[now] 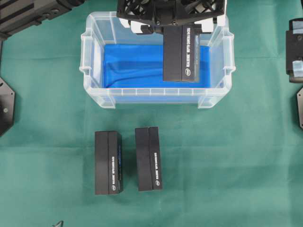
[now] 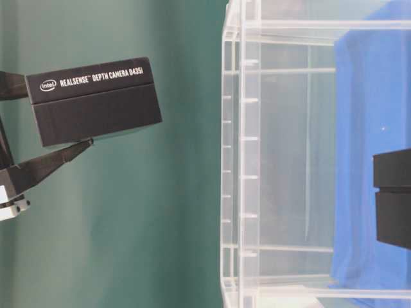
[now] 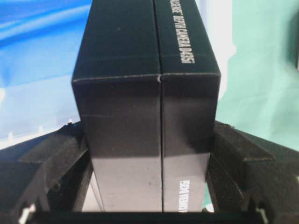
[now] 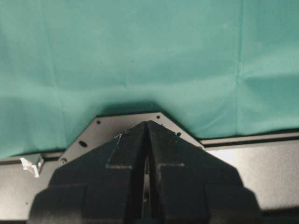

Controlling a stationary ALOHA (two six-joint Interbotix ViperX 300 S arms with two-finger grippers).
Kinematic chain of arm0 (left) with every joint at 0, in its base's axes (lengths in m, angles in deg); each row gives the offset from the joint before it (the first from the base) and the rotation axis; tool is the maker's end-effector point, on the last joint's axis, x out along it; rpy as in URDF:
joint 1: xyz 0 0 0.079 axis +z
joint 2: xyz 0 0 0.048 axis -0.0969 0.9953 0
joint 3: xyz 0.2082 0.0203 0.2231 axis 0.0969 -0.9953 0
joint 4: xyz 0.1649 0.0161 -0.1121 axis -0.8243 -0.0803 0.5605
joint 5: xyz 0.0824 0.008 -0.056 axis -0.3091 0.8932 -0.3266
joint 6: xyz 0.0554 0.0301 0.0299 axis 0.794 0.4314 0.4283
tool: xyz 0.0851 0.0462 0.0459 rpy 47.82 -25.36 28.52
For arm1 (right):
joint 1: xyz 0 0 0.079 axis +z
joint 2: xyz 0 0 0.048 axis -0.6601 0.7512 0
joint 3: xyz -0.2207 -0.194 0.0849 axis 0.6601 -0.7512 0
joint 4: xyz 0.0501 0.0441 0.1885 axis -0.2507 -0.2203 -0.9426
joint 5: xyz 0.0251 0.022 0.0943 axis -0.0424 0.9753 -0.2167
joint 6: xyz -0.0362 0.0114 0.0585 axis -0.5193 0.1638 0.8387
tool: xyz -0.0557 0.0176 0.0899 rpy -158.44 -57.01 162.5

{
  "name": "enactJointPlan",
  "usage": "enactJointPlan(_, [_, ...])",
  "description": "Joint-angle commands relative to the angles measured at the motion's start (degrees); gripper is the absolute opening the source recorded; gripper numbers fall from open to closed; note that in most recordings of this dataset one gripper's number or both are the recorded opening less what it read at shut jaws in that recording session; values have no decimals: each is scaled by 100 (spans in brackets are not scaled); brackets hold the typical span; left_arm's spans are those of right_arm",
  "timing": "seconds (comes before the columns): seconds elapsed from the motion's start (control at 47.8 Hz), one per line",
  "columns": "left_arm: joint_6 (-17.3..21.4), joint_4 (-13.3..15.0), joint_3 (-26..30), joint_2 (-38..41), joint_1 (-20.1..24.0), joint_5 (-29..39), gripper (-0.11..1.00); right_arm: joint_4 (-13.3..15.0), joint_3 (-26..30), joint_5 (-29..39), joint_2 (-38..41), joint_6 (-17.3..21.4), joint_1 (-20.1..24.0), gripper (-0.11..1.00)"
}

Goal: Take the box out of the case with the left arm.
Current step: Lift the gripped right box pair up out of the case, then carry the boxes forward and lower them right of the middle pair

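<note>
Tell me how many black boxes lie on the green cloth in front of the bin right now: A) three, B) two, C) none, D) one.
B: the overhead view shows one box and a second box side by side on the green cloth in front of the bin, while the left tool holds a third box above the bin.

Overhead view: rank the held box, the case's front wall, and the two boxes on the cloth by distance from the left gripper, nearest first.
1. Held box, clamped in the left gripper, over the case's right half.
2. Front wall of the case, just below the held box.
3. Right box on the cloth.
4. Left box on the cloth, slightly farther.
</note>
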Motion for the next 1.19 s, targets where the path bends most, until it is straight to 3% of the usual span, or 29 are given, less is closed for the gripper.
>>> enactJointPlan(0.0, [-9,-26,141,-334,18,-26,62,-9,53,9,-9,9,0,1])
enactJointPlan(0.565, [-79,-35,62,-369,-53,-26,62,0,53,44,-9,9,9,1])
enactJointPlan(0.857, [-738,-149,-97,-404,-554,-26,62,-9,53,18,0,0,9,1])
enactJointPlan(1.171, [-1916,-281,-404,-475,-1433,-26,62,-9,53,-62,9,0,9,1])
